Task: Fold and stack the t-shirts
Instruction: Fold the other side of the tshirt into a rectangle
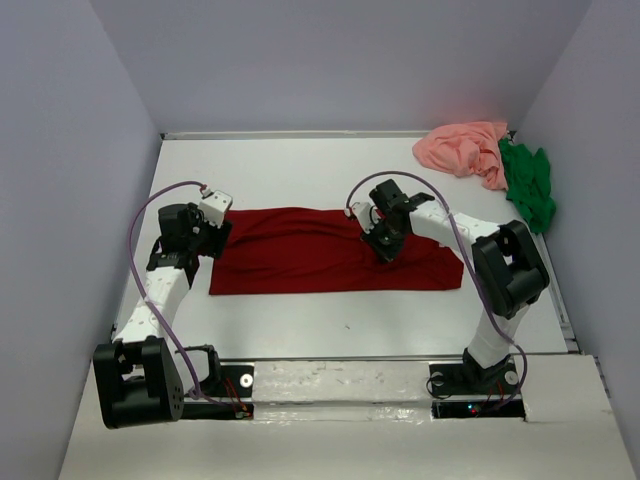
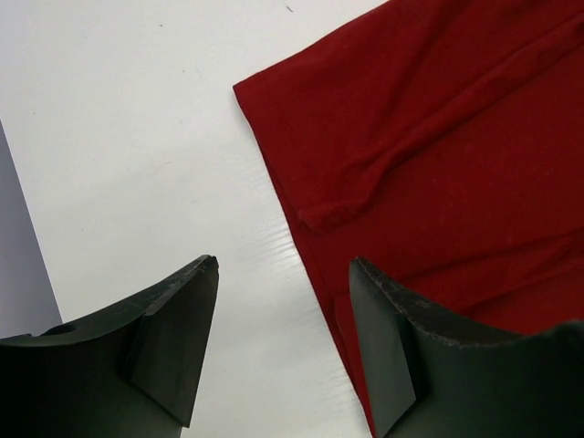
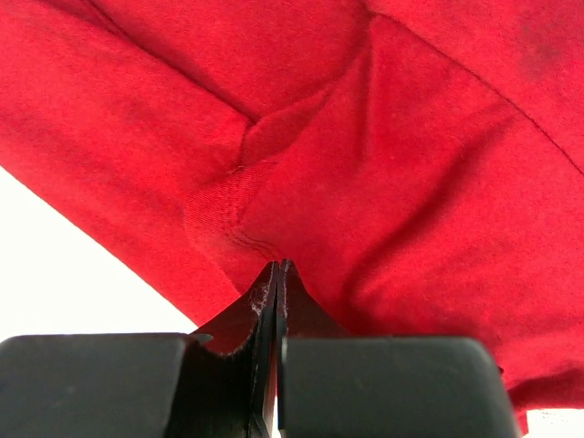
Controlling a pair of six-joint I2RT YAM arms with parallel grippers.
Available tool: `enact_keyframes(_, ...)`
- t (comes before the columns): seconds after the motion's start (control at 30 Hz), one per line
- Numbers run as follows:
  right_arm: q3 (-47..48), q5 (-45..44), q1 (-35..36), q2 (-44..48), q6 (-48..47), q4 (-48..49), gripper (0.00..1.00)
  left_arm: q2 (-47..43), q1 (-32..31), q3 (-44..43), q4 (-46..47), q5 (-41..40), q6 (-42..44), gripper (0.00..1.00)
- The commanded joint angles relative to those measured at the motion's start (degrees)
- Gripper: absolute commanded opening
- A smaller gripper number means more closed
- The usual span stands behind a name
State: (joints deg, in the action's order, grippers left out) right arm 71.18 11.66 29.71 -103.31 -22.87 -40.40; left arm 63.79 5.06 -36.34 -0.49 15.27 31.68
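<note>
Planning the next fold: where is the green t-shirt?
In the top view, the green t-shirt lies crumpled at the far right corner, beside the pink t-shirt.

You have bare counter behind the red shirt and before it; the pink shirt and green shirt (both heaped) block the far right corner.

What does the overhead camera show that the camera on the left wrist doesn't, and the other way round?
Only the overhead view: the salmon pink t-shirt and the green t-shirt bunched in the far right corner, and the right fingers down on the dark red t-shirt.
Only the left wrist view: the left fingers up close, standing open, one over bare table and one over the shirt's edge, plus a crease running across the cloth.
Both: the dark red t-shirt lying spread on the white table.
</note>
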Motion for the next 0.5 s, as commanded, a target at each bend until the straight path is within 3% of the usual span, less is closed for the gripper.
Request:
enact_keyframes(0.0,-0.1,-2.1,0.2,1.9,-0.5,0.9,0.00,-1.7,0.6,-0.1,0.7,1.5,0.5,0.71)
enact_keyframes(0.47,-5.7,-8.4,0.2,2.2,-0.6,5.3,0.00,-2.6,0.8,-0.1,0.6,2.4,0.6,0.72)
